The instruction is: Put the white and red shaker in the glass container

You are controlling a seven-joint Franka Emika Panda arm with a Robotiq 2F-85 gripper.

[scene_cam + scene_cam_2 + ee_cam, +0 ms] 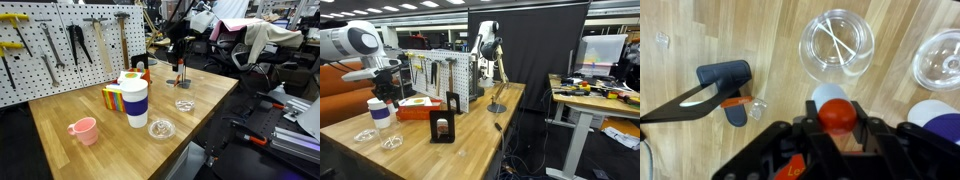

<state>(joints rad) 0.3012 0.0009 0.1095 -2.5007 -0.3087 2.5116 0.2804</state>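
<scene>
- The claw [838, 132] is clamping down on the white and red shaker [837, 110]. In the wrist view its fingers are pressing in on either side of the red top.
- The shaker is riding in that grip above the wooden table [60, 150], and it is not sitting inside either dish.
- Just ahead of the claw in the wrist view, the glass container [837, 45] is lying on the wood, catching streaks of light. The shaker is near its rim but outside it.
- In an exterior view, that same glass container [184, 104] is sitting toward the right side of the table, close to the edge.
- To the right in the wrist view, the wider glass dish [940, 58] is poking in from the frame edge. In an exterior view it [161, 128] is resting nearer the camera than the container, apart from it.
- The big white cup [135, 100] with its dark blue band is standing just left of the wider dish, with a red box [113, 97] with rainbow stripes tucked right behind it.
- A pink cup [84, 130] is standing upright at the near left of the table.
- A black holder [725, 85] with an orange bit is showing at the left of the wrist view, well apart from both dishes.
- The pegboard [60, 50], hung with tools, is standing along the far left side.
</scene>
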